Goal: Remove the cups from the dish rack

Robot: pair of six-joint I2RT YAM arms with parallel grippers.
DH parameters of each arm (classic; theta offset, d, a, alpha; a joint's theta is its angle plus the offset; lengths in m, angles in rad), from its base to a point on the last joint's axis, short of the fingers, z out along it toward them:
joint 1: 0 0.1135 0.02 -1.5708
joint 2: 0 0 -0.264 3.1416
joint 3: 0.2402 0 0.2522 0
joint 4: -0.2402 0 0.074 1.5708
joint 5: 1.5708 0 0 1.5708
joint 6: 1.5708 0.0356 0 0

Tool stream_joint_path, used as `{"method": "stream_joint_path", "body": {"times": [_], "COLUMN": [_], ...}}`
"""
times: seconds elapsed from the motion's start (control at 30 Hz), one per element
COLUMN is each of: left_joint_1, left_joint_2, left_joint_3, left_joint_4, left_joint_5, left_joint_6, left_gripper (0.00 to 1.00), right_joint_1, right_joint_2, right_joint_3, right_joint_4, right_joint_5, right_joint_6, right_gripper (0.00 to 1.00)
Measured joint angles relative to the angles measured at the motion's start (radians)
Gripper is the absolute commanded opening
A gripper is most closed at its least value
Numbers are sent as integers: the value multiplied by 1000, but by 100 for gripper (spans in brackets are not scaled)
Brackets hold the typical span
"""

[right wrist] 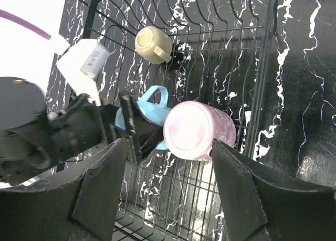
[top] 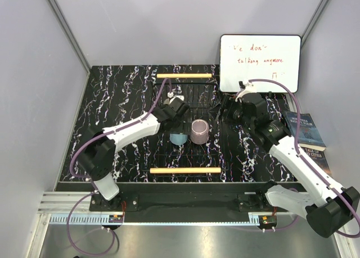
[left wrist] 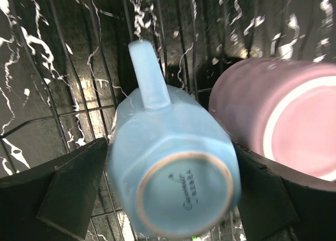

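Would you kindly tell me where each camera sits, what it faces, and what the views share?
Top external: above and behind the arms, looking down on the dish rack, whiteboard, left gripper and right gripper.
Left wrist: on the left arm, looking down past its own fingers at the blue cup between them.
Right wrist: on the right arm, looking down between its own spread fingers at the pink cup; the left gripper shows too.
Shared: all three show the blue and pink cups.

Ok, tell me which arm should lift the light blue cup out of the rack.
Left. The left end effector brackets the light blue cup, a finger on each side. The right end effector hangs open, farther from it.
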Motion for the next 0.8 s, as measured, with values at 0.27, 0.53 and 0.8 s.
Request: {"method": "stream_joint_path", "body": {"times": [0.27, 0.53, 0.8], "left_joint_1": [-3, -3, -3], "left_joint_2": [13, -17, -158], "left_joint_3": [1, 1, 104], "left_joint_4": [1, -49, -111], "left_joint_5": [-8, -32, -32], "left_joint_6": [6, 21, 77], "left_gripper": [12, 0, 0], "right_joint_1": [0, 0, 0], "right_joint_2": [-5, -8, -25], "right_joint_3": [-11, -18, -18], "right_joint_4": [0, 0, 0], "right_joint_5": [0, -1, -10], "right_joint_6": [0, 0, 1], "right_gripper": [73, 72, 71]}}
